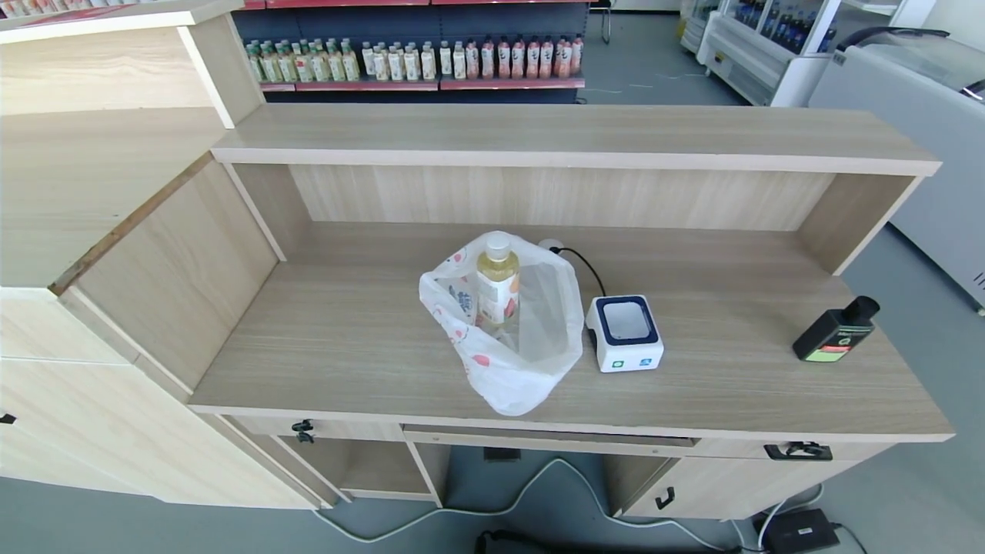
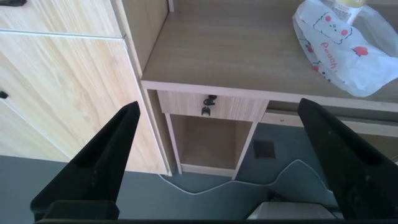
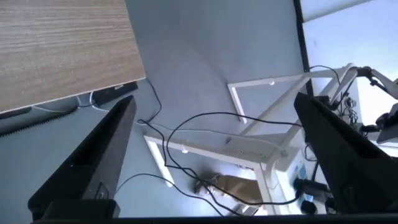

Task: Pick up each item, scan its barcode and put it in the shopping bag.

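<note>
While upright inside white plastic peach-print shopping bag (image 1: 500, 369), centre of pale wooden counter (image 1: 346, 338): clear bottle of yellow drink (image 1: 497, 288), white cap. Just right of bag: white square barcode scanner (image 1: 623, 332). Far right, well apart: black bottle with green-and-red label (image 1: 835, 332). Left gripper (image 2: 219, 106): with jaws spread wide, holding nothing, raised before counter's near left edge. Right gripper (image 3: 216, 99): with jaws spread wide, holding nothing, over grey floor (image 3: 205, 50).
</note>
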